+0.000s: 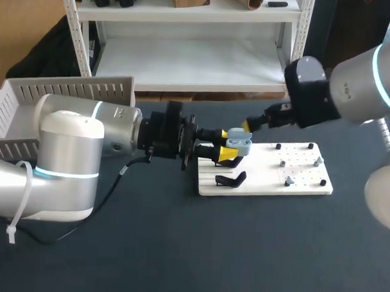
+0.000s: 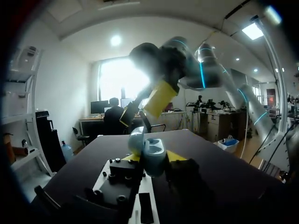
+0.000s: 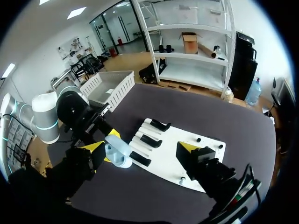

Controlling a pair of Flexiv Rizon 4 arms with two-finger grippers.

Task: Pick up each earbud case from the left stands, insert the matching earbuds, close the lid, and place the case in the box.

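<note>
In the head view, the left arm is coming in from the left, and its left pincer (image 1: 229, 143) is clamping the pale blue earbud case (image 1: 241, 145) between its yellow tips. It is holding the case above the left end of the white board (image 1: 264, 184), over the black stands (image 1: 230, 180). The right pincer (image 1: 249, 127) is hanging just beside the case on its far side, and only one of its yellow tips is showing here. The white slatted box (image 1: 68, 92) is sitting at the far left of the dark surface (image 1: 177, 249), well apart from the board.

In the left wrist view, the left pincer (image 2: 153, 157) is gripping the earbud case (image 2: 152, 154) from both sides. The right pincer (image 2: 145, 107) is hovering just above the case with its fingers standing apart.

In the right wrist view, the right pincer (image 3: 140, 148) is spreading its fingers wide, closing on nothing. The earbud case (image 3: 117, 151) is sitting just beside one of those fingers, held by the left pincer (image 3: 112, 139) over the near end of the white board (image 3: 187, 140). The white slatted box (image 3: 110, 86) is lying beyond the left arm.
</note>
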